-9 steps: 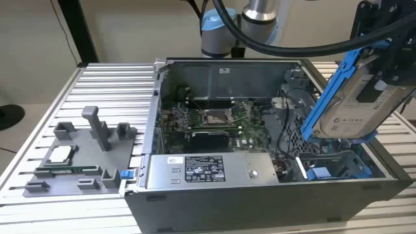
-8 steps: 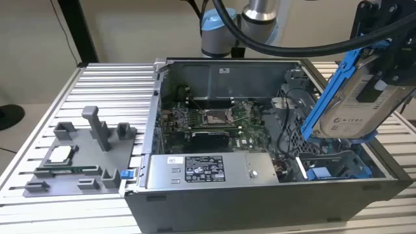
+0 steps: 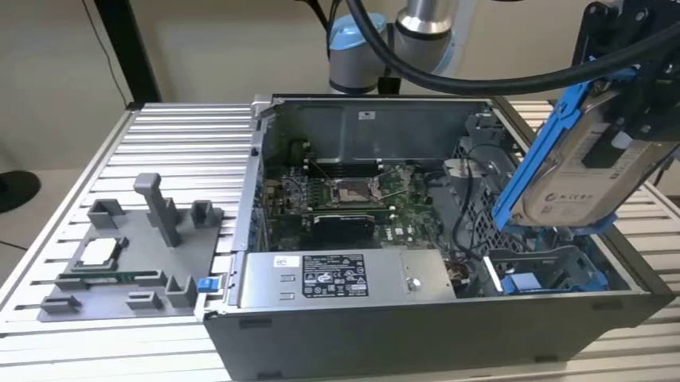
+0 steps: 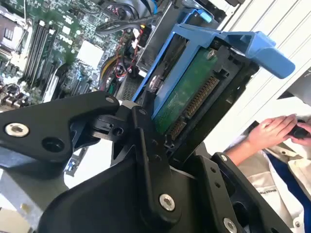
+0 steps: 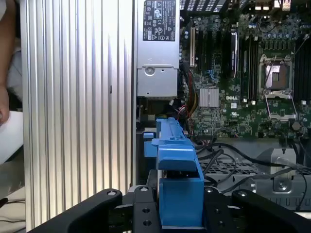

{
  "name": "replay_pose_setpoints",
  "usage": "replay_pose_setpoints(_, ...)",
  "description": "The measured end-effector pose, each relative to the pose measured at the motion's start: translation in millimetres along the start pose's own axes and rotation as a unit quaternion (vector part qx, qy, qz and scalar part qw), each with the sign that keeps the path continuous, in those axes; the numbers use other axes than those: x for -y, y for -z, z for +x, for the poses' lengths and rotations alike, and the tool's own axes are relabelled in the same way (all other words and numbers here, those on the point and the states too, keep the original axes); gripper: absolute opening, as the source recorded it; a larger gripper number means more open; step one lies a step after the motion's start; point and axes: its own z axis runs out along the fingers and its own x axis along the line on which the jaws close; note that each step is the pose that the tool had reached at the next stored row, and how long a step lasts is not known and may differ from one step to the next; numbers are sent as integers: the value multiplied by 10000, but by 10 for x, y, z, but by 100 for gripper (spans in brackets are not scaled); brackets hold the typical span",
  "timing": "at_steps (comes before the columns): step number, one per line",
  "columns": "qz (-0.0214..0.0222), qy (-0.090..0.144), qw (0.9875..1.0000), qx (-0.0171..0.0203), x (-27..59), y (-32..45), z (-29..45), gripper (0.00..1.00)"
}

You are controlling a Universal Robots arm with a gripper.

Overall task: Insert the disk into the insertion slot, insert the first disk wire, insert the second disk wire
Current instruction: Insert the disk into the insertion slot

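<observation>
Black gripper [image 4: 187, 119] links closest to lens in both wrist views, fingers clamped on disk [image 4: 189, 90] with blue carrier frame. Exterior view: disk hangs tilted above open computer case [image 3: 425, 318], over insertion slot [image 3: 547, 267] in case corner, not yet seated. Case on ribbed aluminium table [image 3: 181, 127], beige wall behind; grey fixture plate [image 3: 127, 263] beside case. Second wrist view adds person's hands [image 4: 277, 131] outside case; first wrist view adds power supply [image 5: 158, 48], motherboard [image 5: 243, 73] inside case

insertion slot [image 3: 547, 269] partly behind the disk [image 3: 579, 175]; person's hand [image 4: 274, 131] partly off-frame
</observation>
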Motion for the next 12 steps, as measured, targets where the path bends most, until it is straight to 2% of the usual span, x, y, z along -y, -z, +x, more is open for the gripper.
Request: replay_pose_setpoints(12, 1, 0, 10000, 0, 1, -32, 12, 0)
